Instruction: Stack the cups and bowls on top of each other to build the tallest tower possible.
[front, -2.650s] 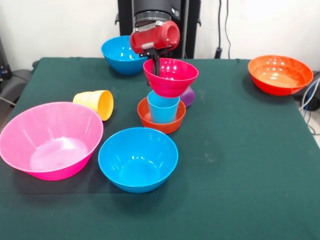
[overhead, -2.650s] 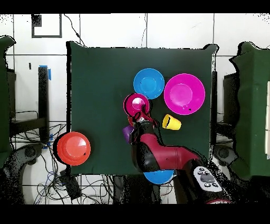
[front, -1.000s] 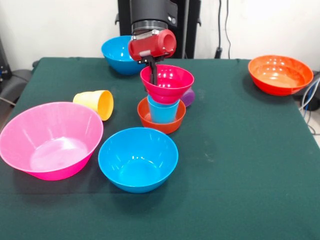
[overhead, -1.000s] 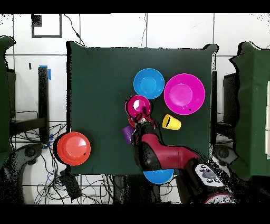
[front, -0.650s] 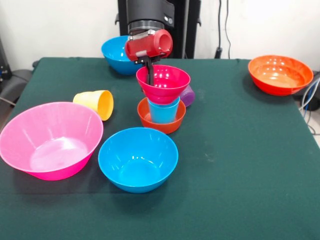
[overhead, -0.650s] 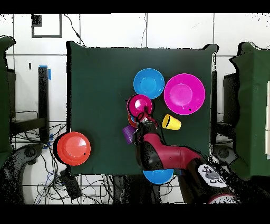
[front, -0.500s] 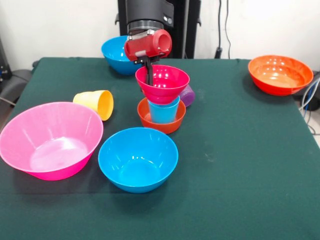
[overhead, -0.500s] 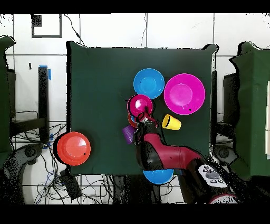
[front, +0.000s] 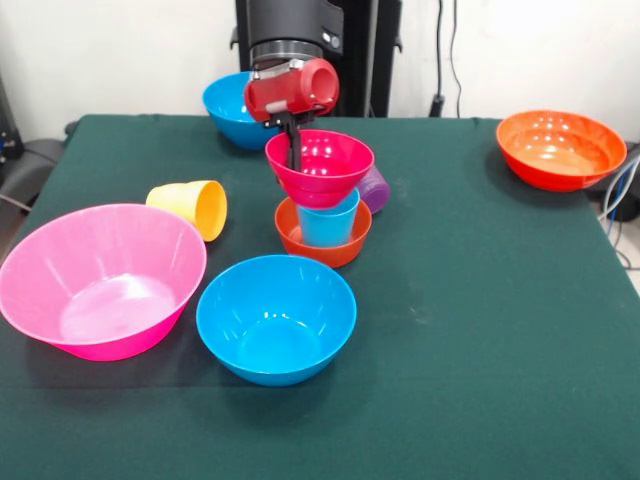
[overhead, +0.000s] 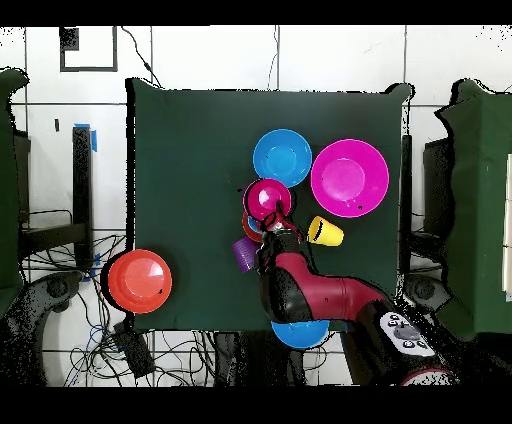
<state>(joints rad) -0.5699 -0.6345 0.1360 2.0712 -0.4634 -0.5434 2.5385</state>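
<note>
My gripper (front: 293, 150) is shut on the back-left rim of the small magenta bowl (front: 320, 166). The bowl sits at the top of the light blue cup (front: 328, 222), offset to the left of it; I cannot tell whether it rests on it. The cup stands in the small orange-red bowl (front: 322, 240). In the overhead view the magenta bowl (overhead: 267, 199) hides part of the cup, with the gripper (overhead: 272, 215) at its rim. The purple cup (front: 374, 190) lies just behind the tower. The yellow cup (front: 192, 207) lies on its side to the left.
The big pink bowl (front: 100, 280) and a blue bowl (front: 275, 318) stand at the front left. A second blue bowl (front: 235, 108) stands at the back by the pedestal. The wide orange bowl (front: 560, 148) stands at the back right. The table (front: 480, 330) is dark green.
My gripper has lowered the magenta bowl a little and shifted it leftward in the front view. Nothing else has moved.
</note>
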